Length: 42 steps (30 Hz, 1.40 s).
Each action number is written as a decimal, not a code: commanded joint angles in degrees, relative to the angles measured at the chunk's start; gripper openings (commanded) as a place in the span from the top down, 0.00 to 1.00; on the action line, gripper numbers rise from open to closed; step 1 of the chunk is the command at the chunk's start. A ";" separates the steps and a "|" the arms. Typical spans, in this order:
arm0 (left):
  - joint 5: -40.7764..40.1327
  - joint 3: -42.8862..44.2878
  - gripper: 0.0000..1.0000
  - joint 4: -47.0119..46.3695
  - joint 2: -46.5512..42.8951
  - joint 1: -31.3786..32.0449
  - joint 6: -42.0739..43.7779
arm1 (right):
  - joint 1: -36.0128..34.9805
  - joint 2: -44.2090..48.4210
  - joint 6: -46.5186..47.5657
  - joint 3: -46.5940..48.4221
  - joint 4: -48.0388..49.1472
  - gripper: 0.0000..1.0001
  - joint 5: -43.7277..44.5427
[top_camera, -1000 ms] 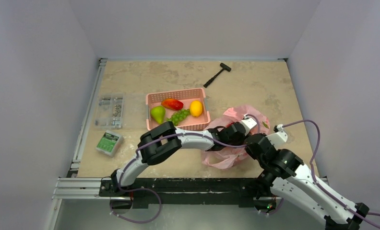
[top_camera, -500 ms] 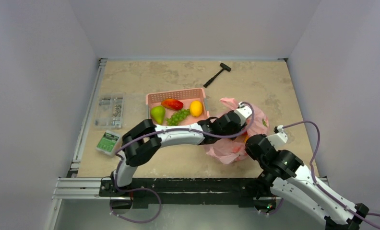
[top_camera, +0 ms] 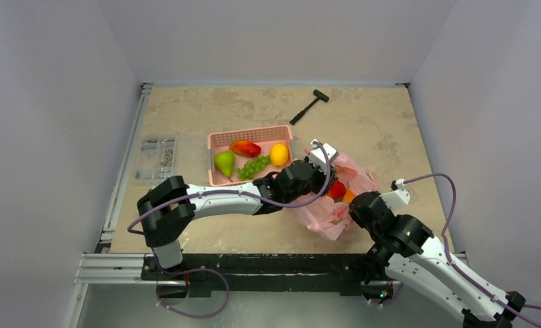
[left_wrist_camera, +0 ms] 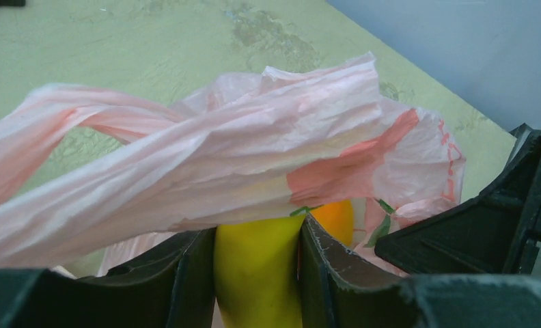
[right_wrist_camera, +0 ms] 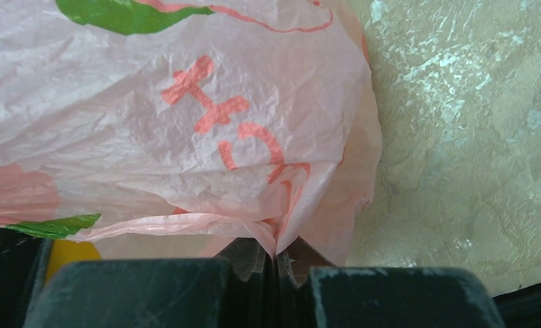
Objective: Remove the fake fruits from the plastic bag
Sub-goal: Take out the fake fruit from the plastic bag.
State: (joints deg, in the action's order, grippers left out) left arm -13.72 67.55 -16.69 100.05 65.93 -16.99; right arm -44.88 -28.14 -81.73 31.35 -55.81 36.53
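Gripping the yellow banana (left_wrist_camera: 257,273), my left fingers (left_wrist_camera: 186,273) sit at the edge of the plastic bag (left_wrist_camera: 240,164); my right fingers (right_wrist_camera: 248,260) pinch its film, on the table (top_camera: 363,123) beside the pink basket (top_camera: 216,140).

Nothing can be read with certainty. The plastic bag (right_wrist_camera: 186,68) carries red printed strokes (right_wrist_camera: 212,104), one cross-shaped and one hooked toward 4 o'clock from it. They form no legible word or brand.

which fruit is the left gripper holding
The yellow banana, clamped in the left gripper under the plastic bag's edge; the orange fruit behind it sits loose, not gripped.
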 commanded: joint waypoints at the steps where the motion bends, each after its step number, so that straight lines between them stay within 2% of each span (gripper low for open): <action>1: 2.27 -4.64 1.00 -27.28 0.39 -0.45 0.91 | 0.07 -0.56 2.04 0.66 3.68 1.00 0.85; 3: 3.11 -6.88 1.00 -38.18 3.01 -0.45 2.86 | 0.10 -0.87 4.16 2.08 5.73 1.00 1.31; 6: 0.56 -8.05 1.00 -61.59 11.74 -0.46 7.30 | 0.06 -2.31 7.93 3.39 8.24 1.00 1.19; 7: -0.77 -6.45 1.00 -64.52 13.94 -0.50 8.87 | 0.10 -3.01 8.63 3.53 8.52 1.00 0.53; 10: -1.72 -0.19 1.00 -64.96 18.21 -0.78 14.31 | 0.08 -4.72 9.61 2.05 9.97 1.00 -3.80; 15: -2.19 2.67 1.00 -62.90 17.63 -1.51 14.00 | 0.06 -4.89 7.47 -0.93 9.21 1.00 -4.82; 19: -3.70 3.74 1.00 -55.44 14.37 -1.68 14.41 | 0.06 -6.48 5.70 -2.68 8.33 1.00 -4.32; 23: -5.65 3.39 1.00 -42.29 8.09 -1.68 5.16 | 0.11 -9.16 3.70 -3.22 8.66 1.00 -3.66; 25: -5.63 2.83 1.00 -31.25 2.04 -1.77 0.43 | 0.14 -9.91 1.60 -2.25 7.56 1.00 -1.54; 27: -4.88 3.19 1.00 -15.96 -2.92 -1.96 -5.03 | 0.19 -10.11 1.28 -0.92 7.54 1.00 0.71; 29: -0.82 4.15 1.00 2.15 -6.84 -2.67 -10.80 | 0.19 -10.11 2.16 1.19 7.03 1.00 3.57; 33: 9.50 2.33 1.00 23.16 -12.23 -4.76 -15.37 | 0.15 -11.10 4.38 4.63 5.95 1.00 8.98; 39: 19.45 -8.97 1.00 29.09 -24.97 -6.87 -16.53 | 0.15 -13.34 21.19 9.07 12.08 1.00 10.94; 42: 22.15 -10.06 1.00 34.27 -30.87 -7.28 -15.60 | 0.15 -15.13 26.47 13.09 10.98 1.00 13.51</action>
State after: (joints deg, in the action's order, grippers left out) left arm 0.99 58.39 8.78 77.10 59.02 -31.18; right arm -44.88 -41.47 -66.02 38.17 -46.78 43.81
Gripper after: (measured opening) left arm 0.396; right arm 0.005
